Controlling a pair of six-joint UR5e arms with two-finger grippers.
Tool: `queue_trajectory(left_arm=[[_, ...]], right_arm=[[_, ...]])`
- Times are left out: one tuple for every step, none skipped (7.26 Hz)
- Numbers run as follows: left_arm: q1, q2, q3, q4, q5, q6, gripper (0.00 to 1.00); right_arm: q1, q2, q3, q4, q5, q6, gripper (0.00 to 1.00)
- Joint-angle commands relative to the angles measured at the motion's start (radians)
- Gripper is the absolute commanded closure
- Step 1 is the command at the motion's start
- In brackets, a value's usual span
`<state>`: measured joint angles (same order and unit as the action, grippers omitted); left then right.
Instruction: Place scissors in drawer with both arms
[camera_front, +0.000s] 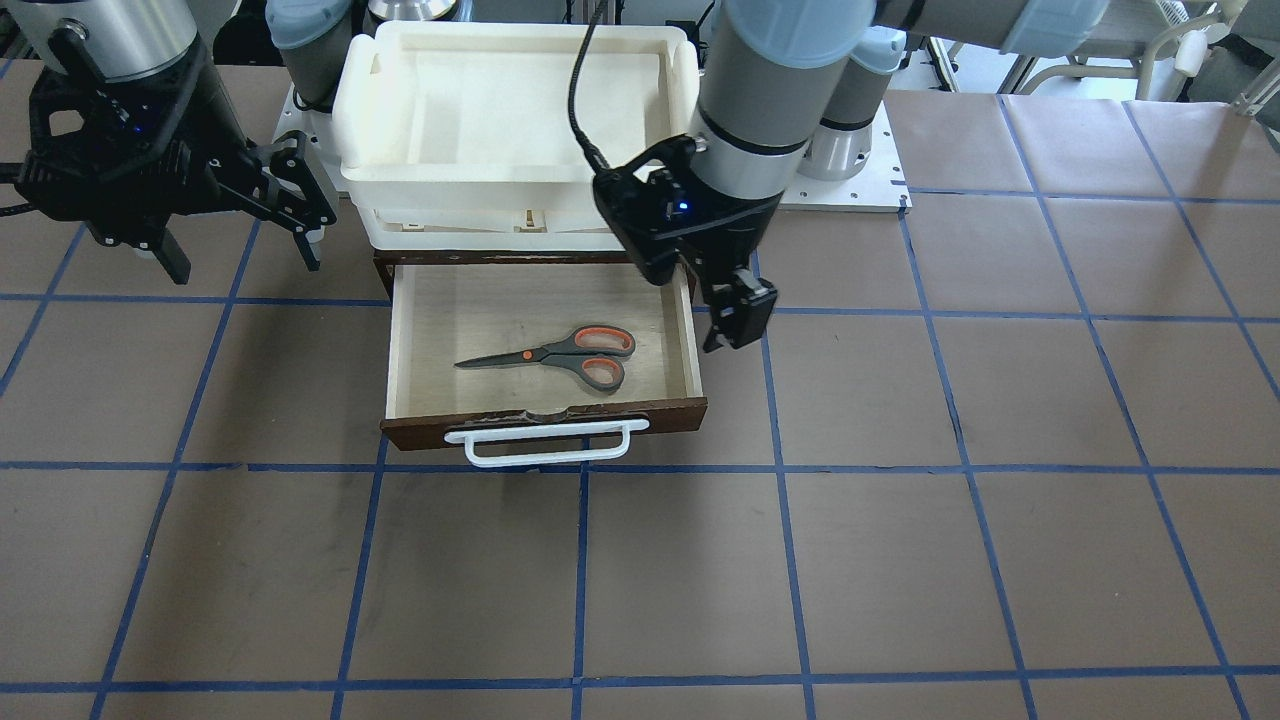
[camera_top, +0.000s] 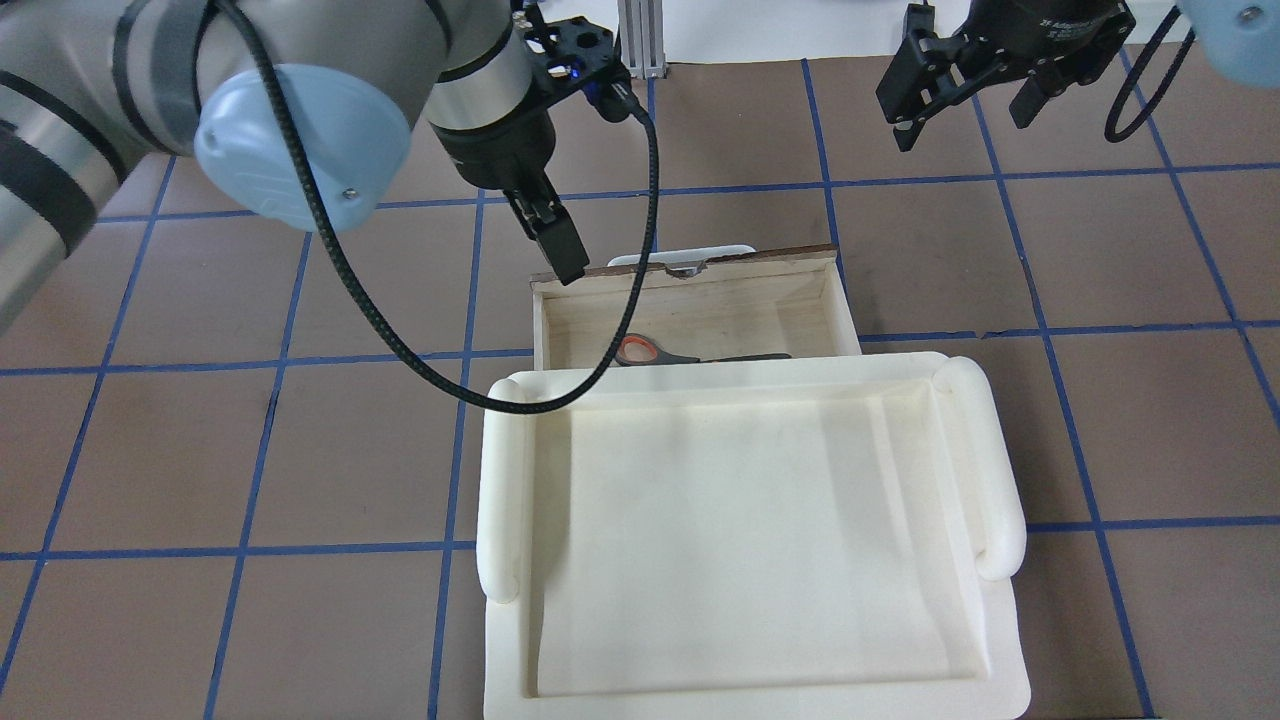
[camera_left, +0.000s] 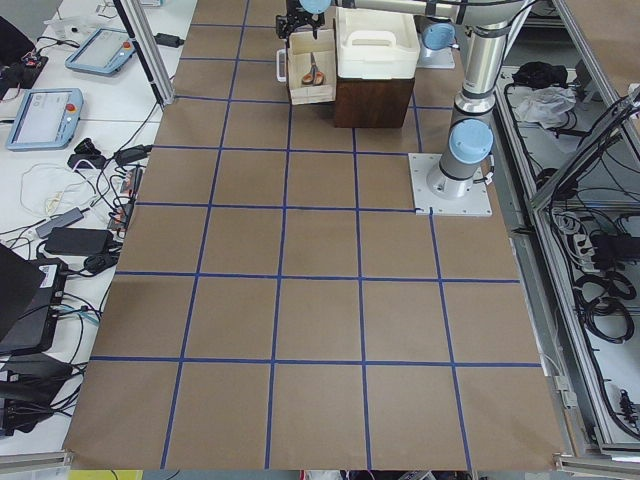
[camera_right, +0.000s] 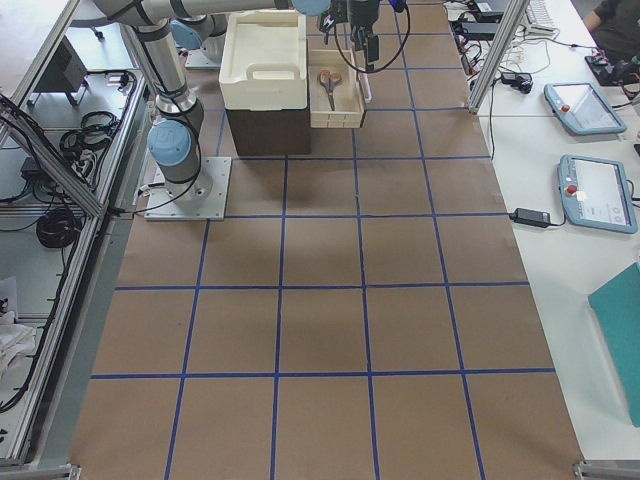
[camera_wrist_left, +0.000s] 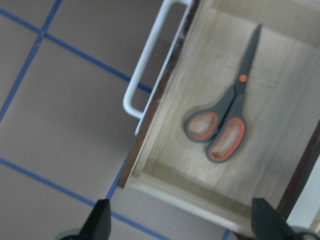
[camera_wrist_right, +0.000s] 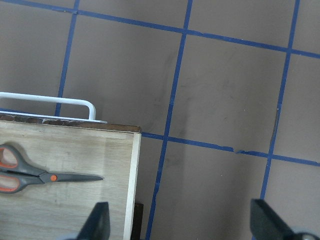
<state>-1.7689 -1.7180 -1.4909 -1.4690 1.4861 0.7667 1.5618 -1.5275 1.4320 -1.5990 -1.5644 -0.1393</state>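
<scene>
- Brown paper ruled into squares by blue tape covers the counter (camera_front: 1000, 560); in the side views, benches with tablet-like control pendants (camera_right: 598, 193) and loose cables run along its far edge.
- A dark brown cabinet (camera_left: 373, 101) stands near the robot's base, with a cream-white plastic tray (camera_front: 360, 110) resting on top of it.
- The drawer (camera_front: 691, 345) is pulled out from under the tray, toward the operators' side. Its pale plywood floor is in plain sight, and its white loop handle (camera_front: 546, 446) juts from the dark front board.
- The scissors (camera_front: 560, 357) lie flat on the drawer floor, blades together. The grey handles with orange lining point toward the robot's left and the dark tips toward its right. They sit roughly in the middle of the floor, clear of all four walls.
- Nothing touches the scissors.
- The left tool (camera_front: 738, 318) hangs above the drawer's left wall, towards the front corner. Its wrist view shows the two fingertips (camera_wrist_left: 100, 222) spread wide apart with nothing between them, and the scissors lie below and to one side.
- The right tool (camera_front: 240, 250) hovers over bare counter off the drawer's right side, apart from the drawer. Its fingers (camera_wrist_right: 97, 220) are likewise spread and empty.
- A black cable (camera_top: 640, 250) loops down from the left wrist, across the drawer and the tray's rim in the overhead view.
</scene>
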Motion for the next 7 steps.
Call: queue_trajectory(left_arm=[[0.084, 0.085, -0.029, -0.037, 0.055, -0.192, 0.0], [0.088, 0.131, -0.057, -0.098, 0.087, -0.359, 0.0], [0.094, 0.171, -0.077, -0.105, 0.107, -0.459, 0.0], [0.117, 0.195, -0.081, -0.108, 0.167, -0.543, 0.0], [0.146, 0.207, -0.084, -0.099, 0.166, -0.603, 0.0], [0.173, 0.21, -0.081, -0.096, 0.16, -0.604, 0.0], [0.178, 0.206, -0.083, -0.046, 0.161, -0.612, 0.0]], right_arm=[[0.004, 0.001, 0.001, 0.002, 0.003, 0.148, 0.0], [0.018, 0.001, 0.013, -0.012, 0.001, 0.159, 0.0], [0.035, 0.001, 0.018, -0.012, -0.022, 0.164, 0.0], [0.043, 0.003, 0.018, -0.012, -0.043, 0.178, 0.0], [0.041, 0.007, 0.018, -0.013, -0.04, 0.169, 0.0], [0.041, 0.009, 0.018, -0.015, -0.037, 0.178, 0.0], [0.043, 0.006, 0.019, -0.013, -0.036, 0.179, 0.0]])
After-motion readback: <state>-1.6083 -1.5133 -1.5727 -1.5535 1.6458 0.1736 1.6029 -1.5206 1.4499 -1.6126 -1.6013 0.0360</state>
